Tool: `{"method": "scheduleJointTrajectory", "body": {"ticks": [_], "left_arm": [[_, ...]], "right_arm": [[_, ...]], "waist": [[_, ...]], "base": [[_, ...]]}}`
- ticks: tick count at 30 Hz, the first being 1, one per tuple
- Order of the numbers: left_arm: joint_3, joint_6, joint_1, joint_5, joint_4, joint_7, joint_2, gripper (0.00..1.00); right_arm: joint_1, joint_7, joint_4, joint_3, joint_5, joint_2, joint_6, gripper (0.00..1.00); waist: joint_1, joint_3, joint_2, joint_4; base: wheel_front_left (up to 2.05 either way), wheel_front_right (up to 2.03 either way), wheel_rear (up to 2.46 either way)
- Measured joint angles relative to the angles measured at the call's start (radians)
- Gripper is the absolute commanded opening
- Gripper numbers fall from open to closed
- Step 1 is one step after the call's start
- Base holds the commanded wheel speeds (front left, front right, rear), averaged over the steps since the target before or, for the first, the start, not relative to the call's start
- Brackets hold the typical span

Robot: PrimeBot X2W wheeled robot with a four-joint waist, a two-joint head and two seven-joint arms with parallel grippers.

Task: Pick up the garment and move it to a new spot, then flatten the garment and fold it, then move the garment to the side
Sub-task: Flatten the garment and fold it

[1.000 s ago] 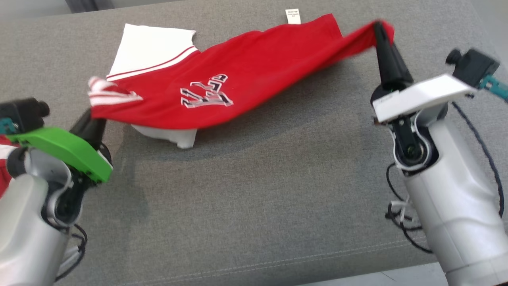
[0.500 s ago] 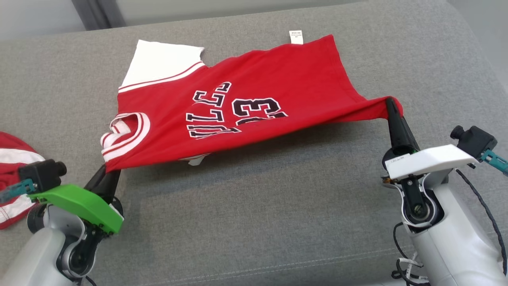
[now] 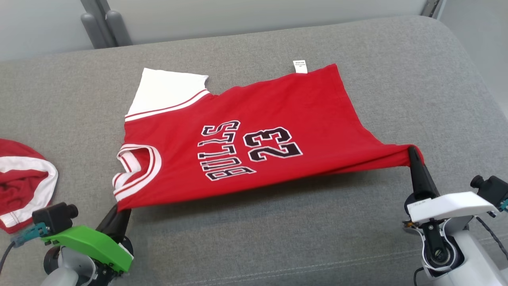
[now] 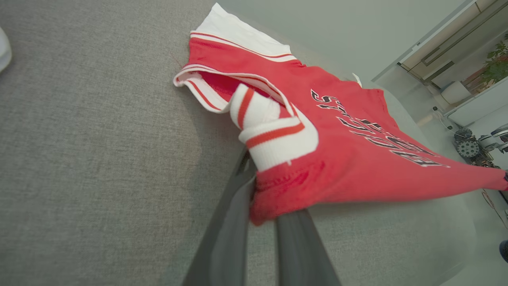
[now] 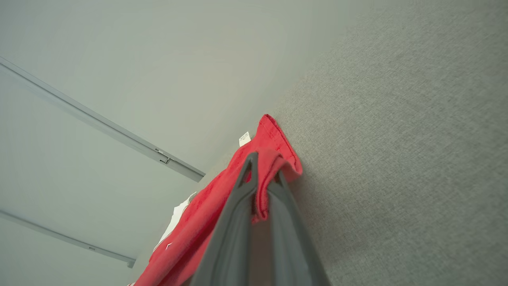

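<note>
Over grey woven cushion (image 3: pixel 278 238), red jersey (image 3: pixel 278 107), corners clamped in left gripper (image 3: pixel 119 210), right gripper (image 3: pixel 412 153)

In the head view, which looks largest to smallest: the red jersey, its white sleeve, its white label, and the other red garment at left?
1. Red jersey.
2. White sleeve and other red garment: look alike, and the garment is cut by the picture's edge, so unranked.
3. White label.
</note>
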Motion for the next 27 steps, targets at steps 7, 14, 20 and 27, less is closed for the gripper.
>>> {"method": "scheduleJointTrajectory", "body": {"ticks": [7, 14, 20, 27], "left_arm": [[-0.026, 0.000, 0.011, 0.015, -0.017, 0.000, -0.004, 0.00], [0.010, 0.006, -0.046, 0.015, -0.018, -0.001, -0.001, 0.00], [0.018, 0.037, -0.167, 0.015, 0.031, 0.036, -0.004, 0.00], [-0.001, 0.062, -0.270, 0.027, 0.115, 0.096, -0.006, 0.00]], "right_arm": [[0.010, -0.003, -0.012, 0.069, -0.012, -0.005, 0.000, 0.00], [-0.045, -0.003, -0.040, 0.100, -0.018, 0.004, 0.000, 0.00], [-0.143, -0.004, -0.002, 0.079, -0.018, 0.005, 0.000, 0.00], [-0.262, 0.002, 0.069, 0.069, -0.021, 0.010, -0.003, 0.00]], "waist": [[0.0000, 0.003, -0.0001, 0.001], [0.0000, 0.030, 0.0000, -0.008], [0.0000, 0.071, -0.0001, -0.014], [0.0000, 0.122, 0.0000, -0.021]], "base": [[0.00, 0.00, 0.00], [0.00, 0.00, 0.00], [0.00, 0.00, 0.00], [0.00, 0.00, 0.00]]}}
